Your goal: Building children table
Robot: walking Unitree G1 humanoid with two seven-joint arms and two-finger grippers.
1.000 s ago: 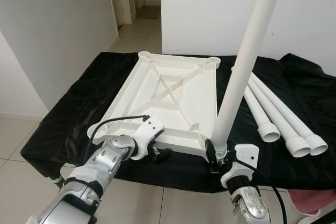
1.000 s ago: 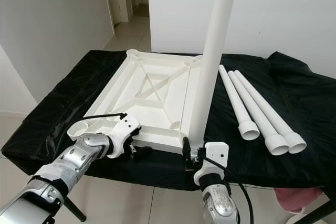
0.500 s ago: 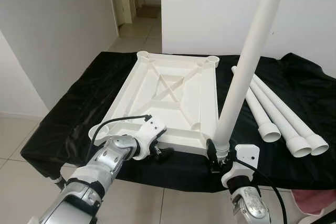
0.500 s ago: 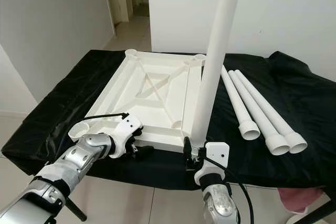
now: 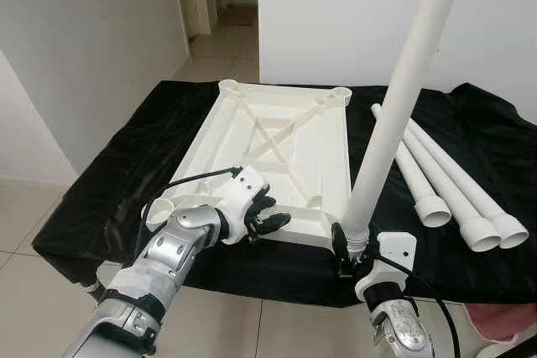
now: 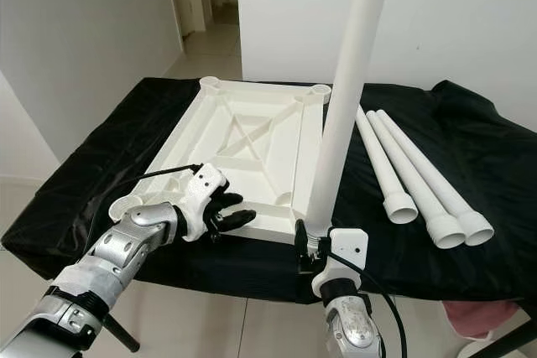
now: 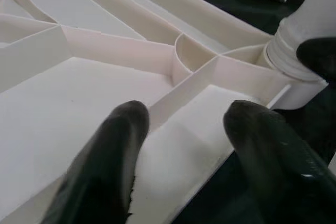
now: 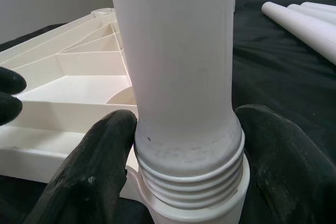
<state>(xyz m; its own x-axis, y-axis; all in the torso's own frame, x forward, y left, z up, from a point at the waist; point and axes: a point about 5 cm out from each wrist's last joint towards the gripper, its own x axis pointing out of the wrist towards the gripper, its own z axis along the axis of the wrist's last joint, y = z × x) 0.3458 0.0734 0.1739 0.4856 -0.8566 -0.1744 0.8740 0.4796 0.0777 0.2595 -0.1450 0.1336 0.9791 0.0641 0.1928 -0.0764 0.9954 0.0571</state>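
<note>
A white plastic tabletop [image 5: 277,153] lies upside down on a worktop [image 5: 126,173] draped in black cloth, its ribbed underside facing up and a round leg socket at each corner. The right tool [image 5: 351,253] sits at the near right corner of the tabletop, its two black fingers [image 8: 89,182] pressed against either side of a long white leg [image 5: 394,115] just above the threaded end. That leg stands nearly upright, leaning slightly to the right as it rises out of the top of the head views, and its threaded end sits in the near right corner socket. How far the thread is turned in cannot be made out.

The left tool [image 5: 267,217] is at the near edge of the tabletop, left of the standing leg. Its fingers [image 7: 110,150] are spread apart and hold nothing; in the left wrist view they hover just over the flat panel beside a rib, one to each side of that rib, and it is hard to tell whether the tips touch the plastic.

Three more white legs [image 5: 445,178] lie side by side on the black cloth to the right of the tabletop, their wider threaded ends pointing toward the near edge. Beyond the worktop are a white wall [image 5: 336,14] and a tiled hallway floor [image 5: 222,48].
</note>
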